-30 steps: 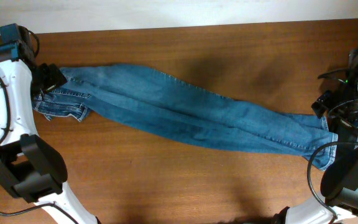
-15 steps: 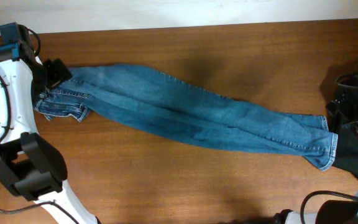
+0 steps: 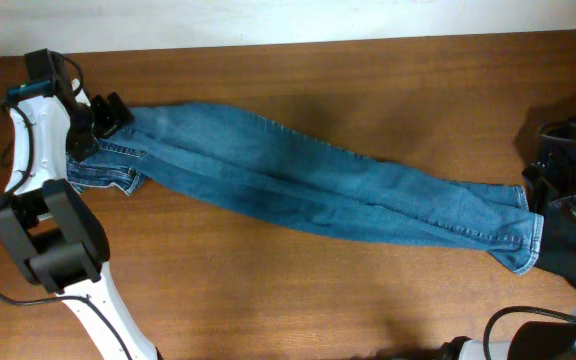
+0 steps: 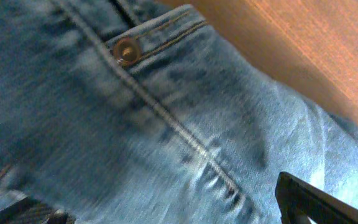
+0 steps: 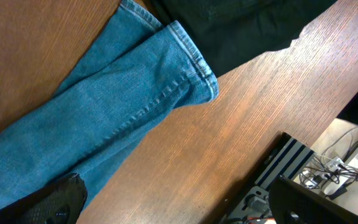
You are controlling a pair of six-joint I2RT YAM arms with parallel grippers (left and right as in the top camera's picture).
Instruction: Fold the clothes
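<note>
the jeans point(image 3: 308, 190) lie stretched across the bench point(image 3: 268, 290), waistband left, hems right. the left end effector point(image 3: 113, 112) gapes wide just over the waistband; the right end effector point(image 5: 179, 186), also wide and empty, hangs near the hems. the first fold looks done, one leg over the other; next, each should pinch its end squarely.

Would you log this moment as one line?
jeans: stretched lengthwise on table | left gripper: open above waistband | right gripper: open, beside hems
</note>
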